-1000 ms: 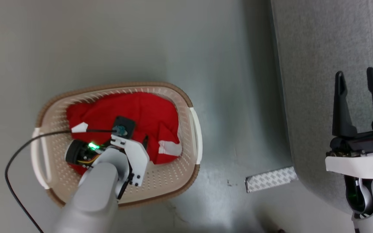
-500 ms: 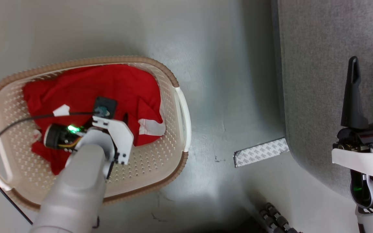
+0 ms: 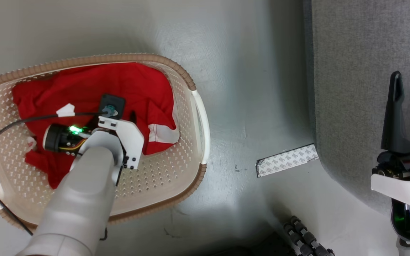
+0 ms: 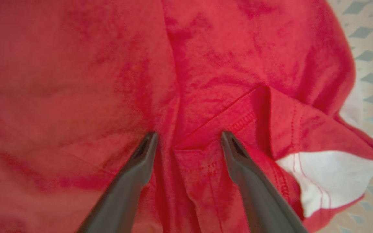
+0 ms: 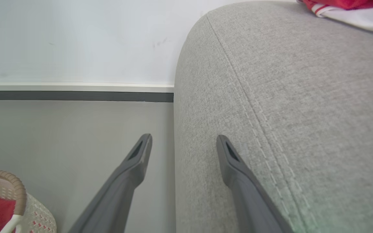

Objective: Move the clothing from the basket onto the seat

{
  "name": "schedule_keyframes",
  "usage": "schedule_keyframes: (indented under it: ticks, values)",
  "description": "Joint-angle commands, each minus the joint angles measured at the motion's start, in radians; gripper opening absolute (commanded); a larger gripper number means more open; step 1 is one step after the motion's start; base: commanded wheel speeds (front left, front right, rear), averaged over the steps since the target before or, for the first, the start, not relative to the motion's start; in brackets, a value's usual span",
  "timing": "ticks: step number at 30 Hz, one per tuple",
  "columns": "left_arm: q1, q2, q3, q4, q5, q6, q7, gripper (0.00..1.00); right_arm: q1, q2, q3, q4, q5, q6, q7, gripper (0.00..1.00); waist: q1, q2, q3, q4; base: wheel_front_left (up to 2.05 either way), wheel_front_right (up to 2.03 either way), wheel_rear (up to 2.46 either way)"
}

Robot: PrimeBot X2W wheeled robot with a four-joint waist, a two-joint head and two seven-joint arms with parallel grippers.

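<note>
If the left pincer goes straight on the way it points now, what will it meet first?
The clothing in the basket: the open left pincer points straight into the red cloth. Whether its tips touch it, I cannot tell.

One oval cream-white plastic basket (image 3: 162,170). Two red fabric garments (image 3: 84,85): one inside basket, other garment (image 5: 351,4) outside it. One grey upholstered seat (image 3: 351,71) right of basket.
</note>
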Motion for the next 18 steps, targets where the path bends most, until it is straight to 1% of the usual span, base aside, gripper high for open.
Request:
schedule_keyframes:
  ticks: [1, 7, 10, 13, 14, 15, 17, 18]
  values:
    - [-0.001, -0.007, -0.002, 0.018, -0.008, -0.016, -0.002, 1.0, 0.048, 0.007, -0.001, 0.047, 0.023, -0.002, 0.012, 1.0, 0.0002, 0.0, 0.002, 0.002, 0.0, 0.0, 0.0]
    - [-0.004, -0.029, -0.024, 0.053, -0.019, -0.048, -0.011, 1.0, 0.065, 0.002, -0.009, 0.045, 0.022, -0.002, 0.012, 1.0, 0.0002, 0.0, 0.006, 0.007, 0.0, 0.0, 0.0]
    - [-0.009, -0.037, -0.037, 0.063, -0.015, -0.047, -0.016, 1.0, 0.066, -0.002, -0.011, 0.044, 0.022, -0.002, 0.014, 1.0, 0.0002, 0.0, 0.007, 0.011, 0.0, 0.0, 0.0]
    - [-0.008, -0.038, -0.05, 0.077, -0.01, -0.039, -0.011, 0.76, 0.073, -0.007, -0.01, 0.036, 0.018, -0.002, 0.014, 1.0, 0.0002, 0.0, 0.005, 0.012, 0.0, 0.0, 0.0]
    - [-0.008, -0.035, -0.056, 0.08, -0.005, -0.039, -0.009, 0.59, 0.077, -0.009, -0.01, 0.032, 0.017, -0.002, 0.014, 1.0, 0.0002, 0.0, 0.004, 0.012, 0.0, 0.0, 0.0]
    - [-0.01, -0.031, -0.063, 0.082, 0.001, -0.036, -0.012, 0.47, 0.082, -0.012, -0.012, 0.029, 0.016, -0.002, 0.014, 1.0, 0.0002, 0.0, 0.003, 0.012, 0.0, 0.0, 0.0]
    - [-0.017, -0.029, -0.077, 0.087, 0.012, -0.035, -0.009, 0.33, 0.089, -0.017, -0.019, 0.022, 0.015, -0.002, 0.014, 1.0, 0.0002, 0.0, 0.003, 0.014, 0.0, 0.0, 0.0]
    - [-0.017, -0.029, -0.077, 0.087, 0.012, -0.035, -0.009, 0.33, 0.089, -0.017, -0.019, 0.022, 0.015, -0.002, 0.014, 1.0, 0.0002, 0.0, 0.003, 0.014, 0.0, 0.0, 0.0]
